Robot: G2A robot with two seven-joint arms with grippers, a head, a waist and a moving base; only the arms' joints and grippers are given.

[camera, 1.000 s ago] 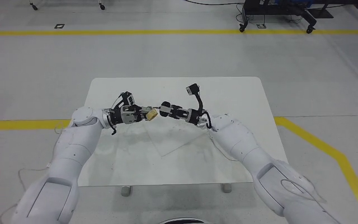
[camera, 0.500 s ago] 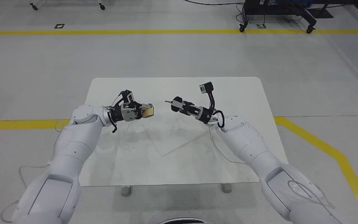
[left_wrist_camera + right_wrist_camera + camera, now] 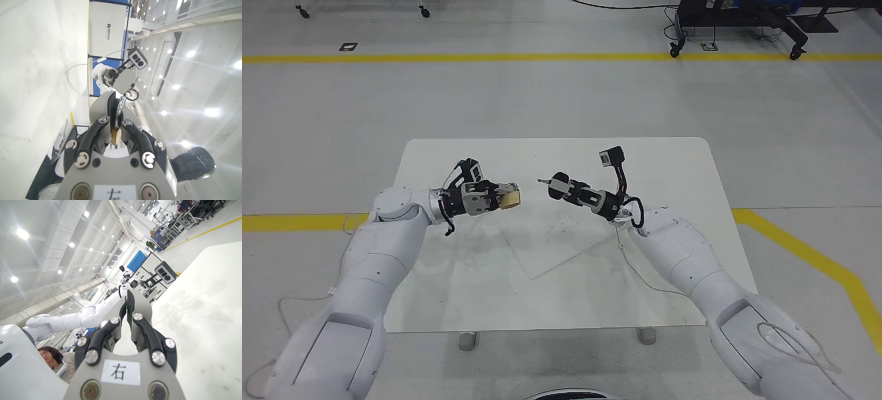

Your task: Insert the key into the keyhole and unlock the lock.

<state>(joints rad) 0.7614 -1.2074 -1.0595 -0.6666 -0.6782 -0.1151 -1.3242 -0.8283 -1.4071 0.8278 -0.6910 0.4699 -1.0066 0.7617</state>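
A small brass padlock (image 3: 510, 199) hangs above the white table (image 3: 662, 165), left of centre, with my left gripper (image 3: 503, 197) shut on it. In the left wrist view its brass body (image 3: 115, 136) sits between the fingers and the silver shackle (image 3: 121, 105) points outward. A short gap to the right, my right gripper (image 3: 554, 185) faces the lock. It is shut, and the thin key (image 3: 541, 182) sticks out of its tip toward the padlock. In the right wrist view the pads (image 3: 130, 306) are pressed together and hide the key.
The table top around and below both grippers is bare. Pale floor with yellow lines (image 3: 542, 57) surrounds the table. Black wheeled equipment (image 3: 742, 20) stands far behind, at the back right.
One second ago the key tip was at the padlock, grippers nearly touching. The right gripper has since pulled back to the right, opening a gap. The left gripper has edged slightly right.
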